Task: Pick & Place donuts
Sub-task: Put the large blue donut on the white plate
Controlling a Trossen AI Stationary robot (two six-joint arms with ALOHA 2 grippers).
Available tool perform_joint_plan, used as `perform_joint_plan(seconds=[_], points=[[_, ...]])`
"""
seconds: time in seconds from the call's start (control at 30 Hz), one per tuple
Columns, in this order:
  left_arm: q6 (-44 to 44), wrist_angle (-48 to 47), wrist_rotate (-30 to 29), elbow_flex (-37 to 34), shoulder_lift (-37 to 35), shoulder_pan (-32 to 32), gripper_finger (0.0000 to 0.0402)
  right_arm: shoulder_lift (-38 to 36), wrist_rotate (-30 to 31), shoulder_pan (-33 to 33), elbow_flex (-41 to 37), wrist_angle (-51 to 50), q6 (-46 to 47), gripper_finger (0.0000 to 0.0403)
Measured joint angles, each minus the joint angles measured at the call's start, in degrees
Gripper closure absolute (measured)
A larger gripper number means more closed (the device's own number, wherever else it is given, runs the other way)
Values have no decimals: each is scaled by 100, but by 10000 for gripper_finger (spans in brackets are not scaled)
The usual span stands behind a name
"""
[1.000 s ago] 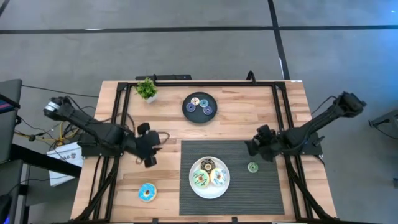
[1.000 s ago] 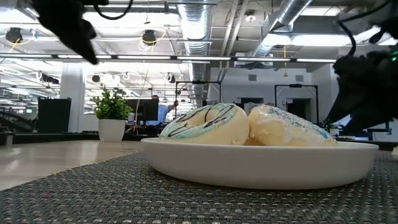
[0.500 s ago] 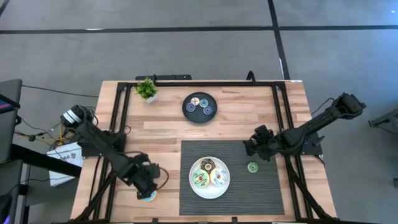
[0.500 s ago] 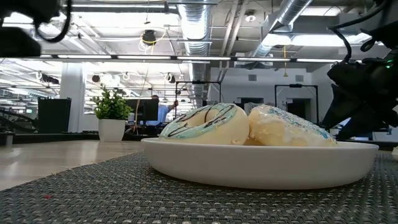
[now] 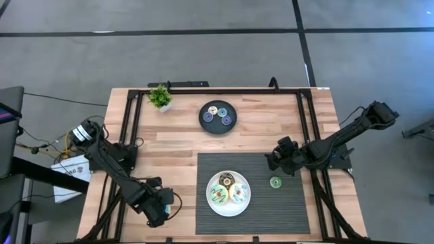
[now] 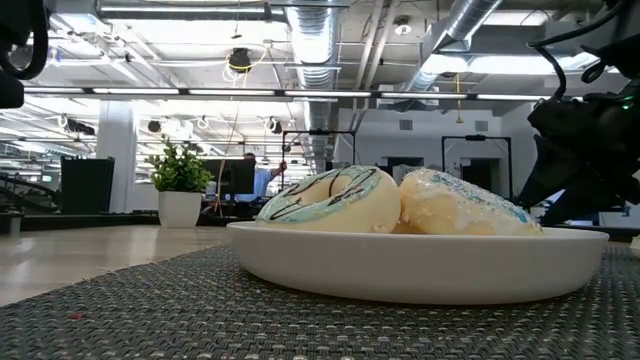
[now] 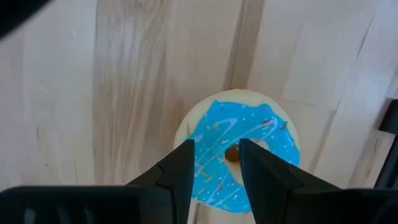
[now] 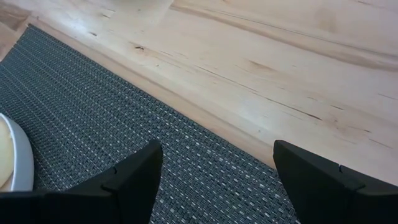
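Right now the blue donut (image 7: 239,155) lies flat on the bare wood, left of the mat (image 5: 285,203) and near the table's front edge. The left gripper (image 7: 214,163) is right over it, pointing down. Its two fingers (image 7: 180,174) are only a little way apart. They stand over the icing beside the hole, and I cannot tell if they touch it. The donut is not held. From above, the left arm hides it; the arm reaches in from the left side and bends down to that spot (image 5: 154,207).

On the mat sits the white plate (image 5: 228,210) with three big donuts: a brown one (image 5: 225,180), a white-green one (image 5: 218,196) and a white-blue one (image 5: 238,193). A small green donut (image 5: 275,181) lies on the mat, just right of the plate.

The right gripper (image 5: 273,159) hangs above the mat's back right part, behind the green donut. Its fingers (image 8: 134,180) are wide apart and hold nothing.

Behind the mat is a black plate (image 5: 218,116) with small donuts. A small plant (image 5: 161,97) stands at the back left.
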Motion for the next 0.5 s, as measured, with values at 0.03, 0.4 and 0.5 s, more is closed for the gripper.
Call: perform_joint_plan(seconds=[0.03,0.4,0.5], points=[[1,-5,-7,-1,0,-18,284,0,-2,0,0,0,4,106],[-162,-33,-129,-2,0,-54,254,0,-1,0,0,0,6,106],[-227,-135,-120,-4,0,-56,223,0,-1,0,0,-1,4,106]])
